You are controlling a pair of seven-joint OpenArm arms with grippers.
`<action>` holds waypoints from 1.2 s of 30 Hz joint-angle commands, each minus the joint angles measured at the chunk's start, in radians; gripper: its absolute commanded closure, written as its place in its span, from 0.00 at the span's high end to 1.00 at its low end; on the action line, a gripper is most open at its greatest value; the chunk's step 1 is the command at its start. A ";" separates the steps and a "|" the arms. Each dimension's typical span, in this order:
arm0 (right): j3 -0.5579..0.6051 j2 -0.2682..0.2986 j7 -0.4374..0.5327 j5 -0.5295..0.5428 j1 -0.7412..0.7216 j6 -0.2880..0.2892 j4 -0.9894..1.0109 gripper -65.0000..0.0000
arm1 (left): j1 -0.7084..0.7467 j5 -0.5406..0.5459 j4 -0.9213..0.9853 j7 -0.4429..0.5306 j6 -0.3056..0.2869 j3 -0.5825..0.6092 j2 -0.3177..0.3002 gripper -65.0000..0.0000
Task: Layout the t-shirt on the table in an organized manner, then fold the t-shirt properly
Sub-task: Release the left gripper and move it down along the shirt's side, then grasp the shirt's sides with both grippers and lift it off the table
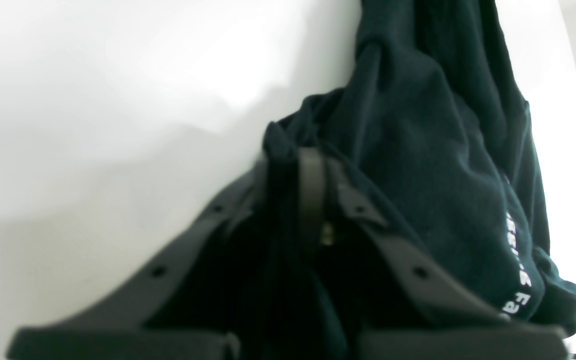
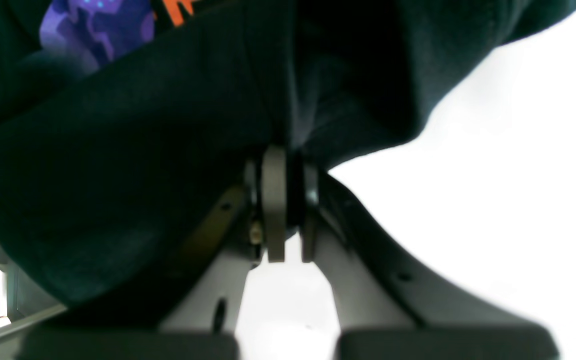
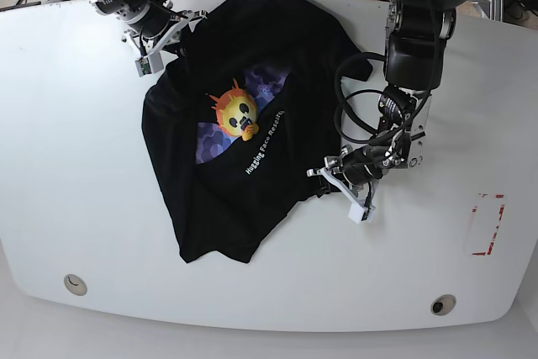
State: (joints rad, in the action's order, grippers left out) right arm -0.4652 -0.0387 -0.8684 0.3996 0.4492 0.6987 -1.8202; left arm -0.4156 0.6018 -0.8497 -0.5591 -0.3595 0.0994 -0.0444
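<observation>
- The black t-shirt (image 3: 244,124) lies rumpled, print up, on the white table (image 3: 76,174).
- The left gripper (image 1: 313,165) is closed, pinching the shirt's edge.
- The right gripper (image 2: 288,170) is clamped on a fold near the far corner.

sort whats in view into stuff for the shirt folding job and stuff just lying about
For the job:
- t-shirt
- table
- left gripper, shut on the shirt's edge
- right gripper, shut on the shirt

Just there:
- red tape marks
- two round holes
</observation>
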 commanded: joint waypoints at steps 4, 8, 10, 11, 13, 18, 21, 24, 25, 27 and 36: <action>-0.004 0.032 0.011 0.009 -0.005 -0.001 -0.013 0.00 | -0.027 0.008 -0.026 0.006 -0.005 -0.007 -0.008 0.00; -0.007 0.046 0.010 0.009 -0.022 -0.001 -0.013 0.00 | -0.024 0.011 -0.092 0.001 -0.005 -0.008 -0.045 0.00; -0.028 0.058 0.010 0.008 -0.031 -0.001 -0.014 0.00 | 0.008 0.014 -0.164 0.001 -0.005 -0.008 -0.070 0.00; -0.036 0.063 0.010 0.008 -0.039 -0.001 -0.016 0.00 | 0.017 0.017 -0.188 0.000 -0.005 -0.008 -0.076 0.00; -0.051 0.069 0.008 0.009 -0.060 -0.001 -0.016 0.00 | 0.039 0.030 -0.256 -0.002 -0.005 -0.008 -0.096 0.00; -0.071 0.107 0.007 0.017 -0.105 -0.001 -0.037 0.00 | 0.088 0.074 -0.471 -0.085 -0.005 -0.010 -0.177 0.00; -0.073 0.118 0.005 0.017 -0.146 -0.001 -0.063 0.00 | 0.105 0.094 -0.572 -0.115 -0.005 -0.010 -0.206 0.00; -0.074 0.127 0.005 0.017 -0.189 -0.001 -0.089 0.00 | 0.126 0.114 -0.698 -0.144 -0.005 -0.011 -0.251 0.00; -0.074 0.127 0.005 0.017 -0.206 -0.001 -0.095 0.00 | 0.129 0.120 -0.730 -0.154 -0.005 -0.017 -0.269 0.00; -0.074 0.132 0.004 0.017 -0.244 -0.001 -0.105 0.00 | 0.131 0.134 -0.773 -0.174 -0.005 -0.034 -0.292 0.00; -0.076 0.191 -0.033 0.017 -0.410 -0.001 -0.109 0.00 | 0.088 0.182 -0.865 -0.197 -0.006 -0.057 -0.392 0.00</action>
State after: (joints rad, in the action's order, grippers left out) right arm -0.5362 0.1272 -0.9127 0.4000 0.0868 0.6994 -1.9049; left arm -0.2737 0.7517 -1.6814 -0.7975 -0.3573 0.0486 -0.4049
